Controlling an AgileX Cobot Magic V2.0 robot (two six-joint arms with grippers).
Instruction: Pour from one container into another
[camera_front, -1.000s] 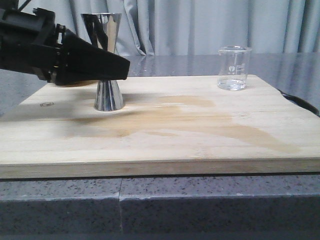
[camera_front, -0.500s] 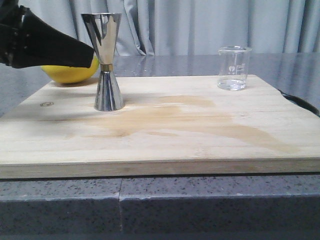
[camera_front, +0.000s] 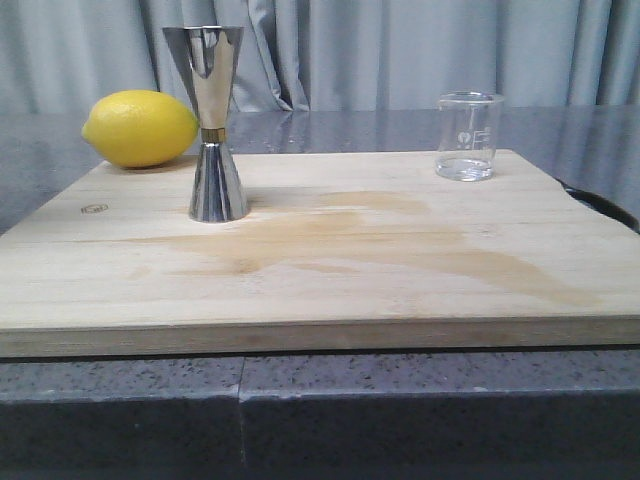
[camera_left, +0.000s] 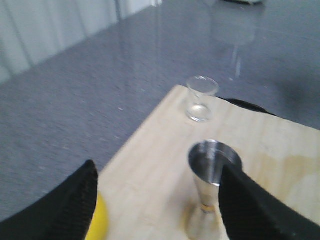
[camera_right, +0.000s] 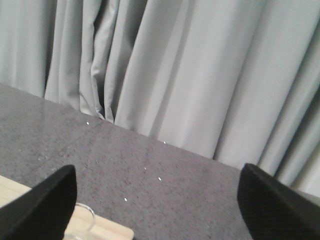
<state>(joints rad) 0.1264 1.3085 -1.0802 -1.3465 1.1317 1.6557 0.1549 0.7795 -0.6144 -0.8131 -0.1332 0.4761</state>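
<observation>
While both grippers, left gripper (camera_left: 157, 200) and right gripper (camera_right: 155, 200), hang spread and empty, the beaker (camera_front: 468, 136) stands well apart from the jigger (camera_front: 213, 120), so pouring seems over.

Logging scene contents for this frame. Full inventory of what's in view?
beaker: 1, clear glass, far right corner of the board, upright, nearly empty
jigger: 1, shiny steel with gold band, left part of the board, upright
lemon: 1, yellow, behind the board's far left corner, left of the jigger
cutting board: 1, pale wood with a darker stain across its middle, on the table
table: 1, grey speckled stone
curtain: grey, behind the table
left gripper: black, open, up and off to the left of the jigger, holding nothing
right gripper: black, open, holding nothing
</observation>
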